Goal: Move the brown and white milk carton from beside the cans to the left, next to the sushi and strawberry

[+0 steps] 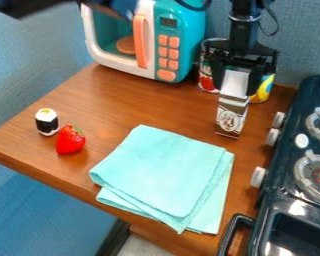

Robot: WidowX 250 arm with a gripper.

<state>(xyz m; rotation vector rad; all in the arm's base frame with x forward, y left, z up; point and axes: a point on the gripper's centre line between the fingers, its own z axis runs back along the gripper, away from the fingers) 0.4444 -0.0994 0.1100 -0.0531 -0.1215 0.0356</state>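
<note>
A toy sushi roll (47, 122) and strawberry (70, 140) sit near the left corner of the bench (122, 99); a folded cloth (164, 172) lies by its front edge. Toward the back right, the gripper's (235, 91) jaws grasp the carton (230, 117) between them, around its top.

At the upper right, the gripper (236, 90) and the carton (230, 117) partly hide the cans (208, 79) behind them; the arm (243, 22) is cut off by the top edge. So is the toy microwave (179, 55), whose display (169, 22) is too small to read. The dark shape (29, 6) at the upper left is blurred. The right and bottom edges crop the stove (280, 212).
</note>
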